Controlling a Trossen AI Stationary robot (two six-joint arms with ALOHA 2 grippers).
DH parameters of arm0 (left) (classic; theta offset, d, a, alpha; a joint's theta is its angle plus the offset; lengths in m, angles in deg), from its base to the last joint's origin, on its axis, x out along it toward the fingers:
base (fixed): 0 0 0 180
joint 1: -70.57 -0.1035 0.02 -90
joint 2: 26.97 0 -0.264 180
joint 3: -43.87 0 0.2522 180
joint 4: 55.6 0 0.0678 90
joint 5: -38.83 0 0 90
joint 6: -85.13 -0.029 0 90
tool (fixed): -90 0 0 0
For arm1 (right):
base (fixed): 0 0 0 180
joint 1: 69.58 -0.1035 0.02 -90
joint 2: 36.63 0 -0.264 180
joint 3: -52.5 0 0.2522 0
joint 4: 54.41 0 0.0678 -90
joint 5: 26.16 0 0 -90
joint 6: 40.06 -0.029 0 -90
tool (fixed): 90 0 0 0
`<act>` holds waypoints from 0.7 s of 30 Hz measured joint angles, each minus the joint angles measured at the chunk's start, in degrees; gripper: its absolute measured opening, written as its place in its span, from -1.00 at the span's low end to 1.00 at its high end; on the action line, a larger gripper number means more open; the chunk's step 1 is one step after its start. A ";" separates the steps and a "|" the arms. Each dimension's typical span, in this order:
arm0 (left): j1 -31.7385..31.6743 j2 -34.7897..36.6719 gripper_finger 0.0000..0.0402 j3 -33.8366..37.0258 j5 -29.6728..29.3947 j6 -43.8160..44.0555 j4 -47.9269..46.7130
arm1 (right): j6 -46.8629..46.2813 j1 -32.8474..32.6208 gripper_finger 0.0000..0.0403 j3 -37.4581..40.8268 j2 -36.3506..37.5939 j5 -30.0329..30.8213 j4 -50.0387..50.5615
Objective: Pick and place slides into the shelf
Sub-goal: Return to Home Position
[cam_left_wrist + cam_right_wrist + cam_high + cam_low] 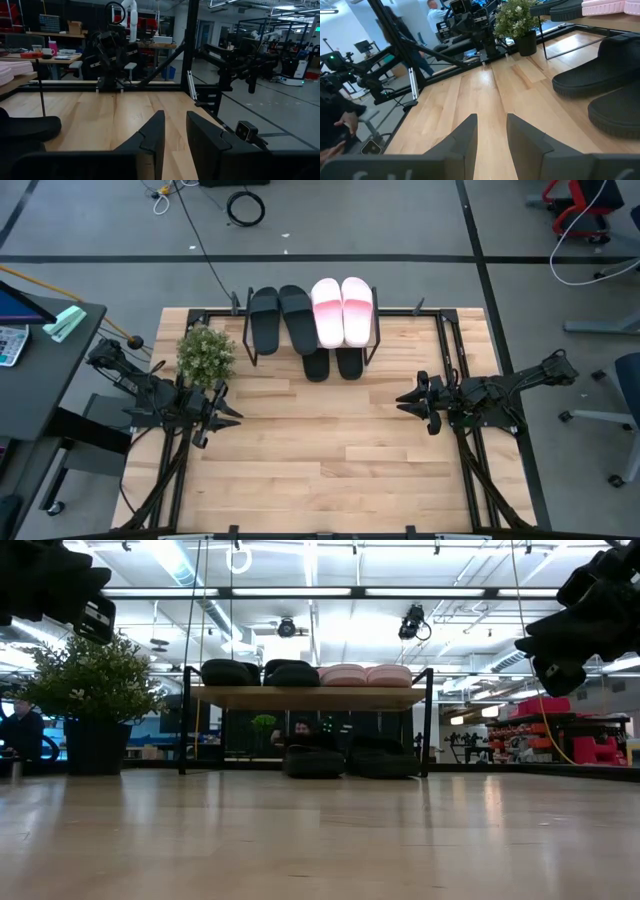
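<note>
From above, the job looks finished. All six slides are at the shelf point(376, 332), which stands at the far edge of the tabletop point(330, 470). Two upper black slides point(265, 320) and the two pink-and-white slides point(328, 312) lie side by side on its top board. The two lower black slides point(316, 364) poke out from beneath it. No slide lies loose on the bare wood, so I judge that nothing is left to place and only parking the arms remains. The left claw point(224, 413) sits at the tabletop's left side, just by the potted plant point(205, 352). The right claw point(410, 398) sits at the right side. Each points inward at the other, well apart from the shelf.

At tabletop height, the shelf point(310, 697) carries four slides in a row: the upper black slides point(228, 672) toward the plant and the pink-and-white slides point(343, 675) beside them. The lower black slides point(314, 762) rest on the wood between the legs. Both arms hang high in the upper corners, clear of everything.

Past the left wrist, the left claw point(175, 135) is held high and level over the wood, its fingers slightly spread with nothing between them.

Past the right wrist, the right claw point(492, 135) shows the same: fingers parted, empty, aimed across the tabletop. The lower black slides point(597, 75) lie nearby but apart from it.
</note>
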 joint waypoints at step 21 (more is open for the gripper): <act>0.02 0.00 -0.58 0.00 0.00 0.00 0.00 | 0.00 0.00 -0.46 0.00 -0.01 0.00 0.00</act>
